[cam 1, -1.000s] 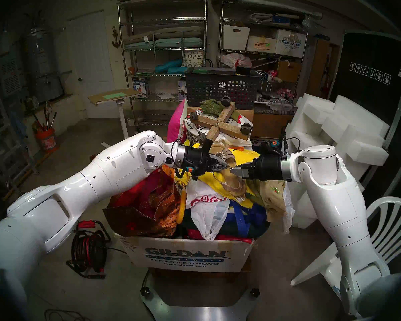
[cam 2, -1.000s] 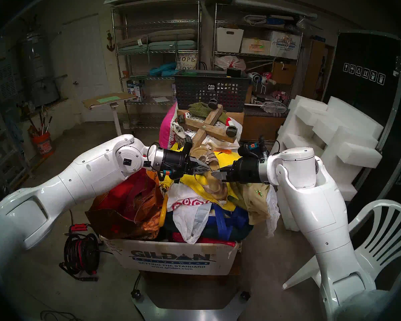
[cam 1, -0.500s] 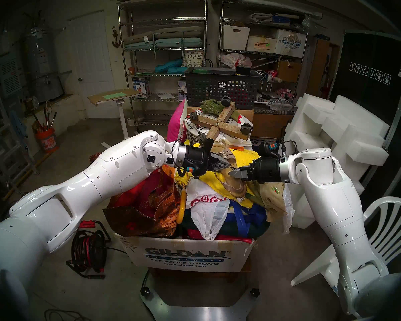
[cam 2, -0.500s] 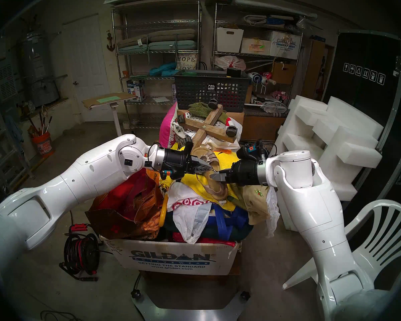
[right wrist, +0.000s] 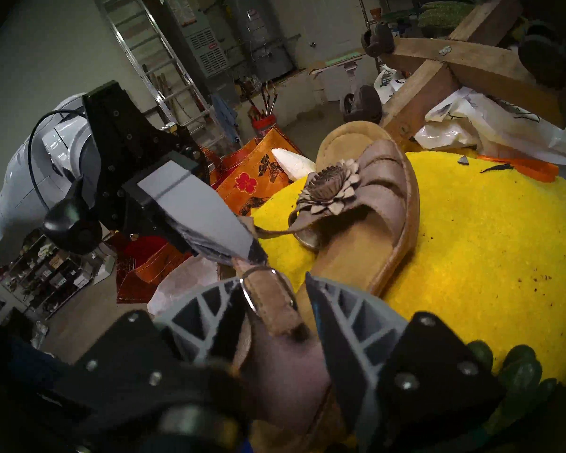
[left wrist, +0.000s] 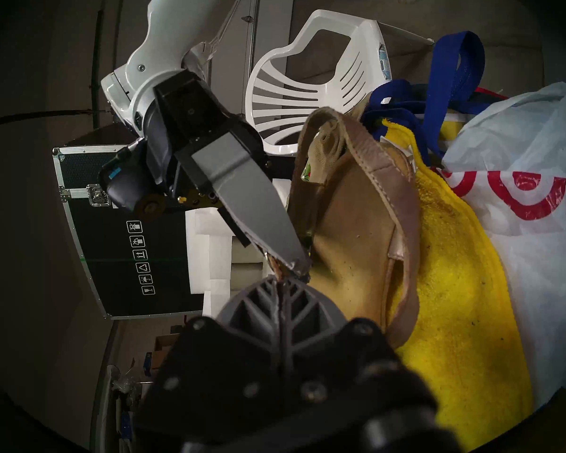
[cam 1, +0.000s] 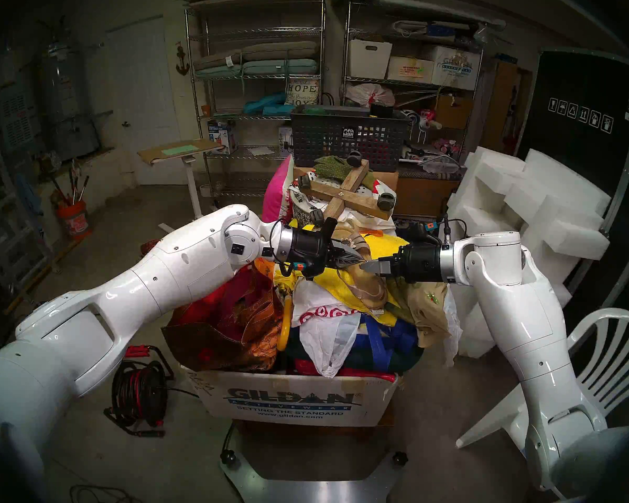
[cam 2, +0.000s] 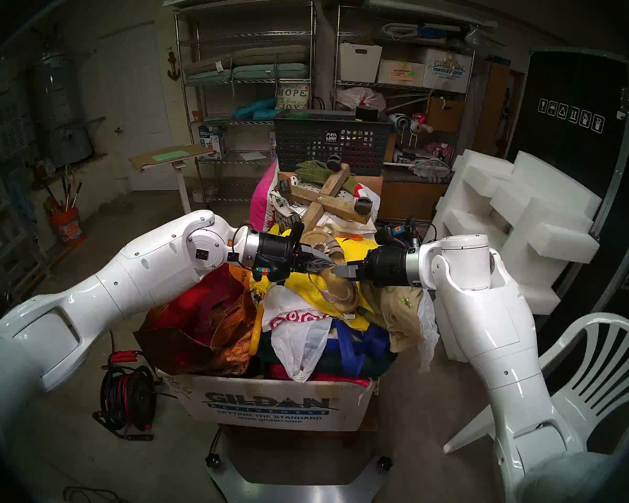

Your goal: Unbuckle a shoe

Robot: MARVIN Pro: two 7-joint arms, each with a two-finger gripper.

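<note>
Lying sole-down on the yellow towel (right wrist: 471, 246) atop the heaped cardboard box (cam 1: 291, 400): the sandal (right wrist: 366, 233), with its flower ornament (right wrist: 330, 191) at the far end in the right wrist view and its heel end nearest that camera. Pinched fully shut in the left claw (right wrist: 254, 251): the thin strap (right wrist: 275, 231), held by its end right at the metal buckle. Straddling the wider strap at the buckle (right wrist: 247, 293): the right claw (right wrist: 273, 277), about half open, one finger against the metal loop and a sliver of towel showing beside the other. No clamp yet, seemingly, though hard to say with the strap blurred that close to the lens. Judged to be the step of getting hold of the buckle end so as to work the strap back through. Plenty to go wrong from here. Closing on the loop's bare metal risks a slip and a grab at nothing. Closing on both layers at once pins the strap in the buckle rather than freeing it. Pulling harder on the left side, with nothing firm beneath, could drag the whole sandal across the soft towel, or tip it off the heap, and take the buckle out from between the right fingers. Catching towel pile in the pinch would spoil the grip too.
</note>
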